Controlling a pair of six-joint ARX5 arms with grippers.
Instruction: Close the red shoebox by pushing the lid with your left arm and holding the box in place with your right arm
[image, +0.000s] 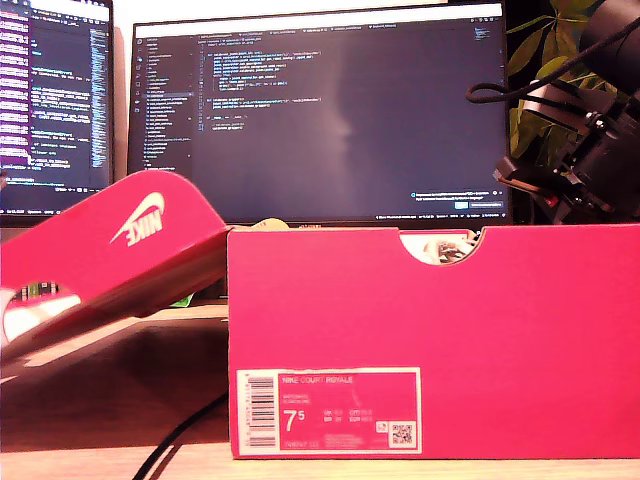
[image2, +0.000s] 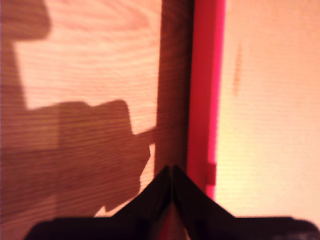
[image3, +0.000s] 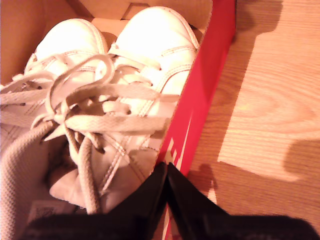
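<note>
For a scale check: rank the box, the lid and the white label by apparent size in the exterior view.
1. box
2. lid, though partly cut off at the view's left edge
3. label

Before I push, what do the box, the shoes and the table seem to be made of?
The box looks like cardboard: matte red outside, plain brown inside, with a cut notch at its rim. The shoes seem to be smooth white leather or a synthetic lookalike, with stitched seams and flat woven laces. The table shows wood grain, possibly a laminate.
</note>
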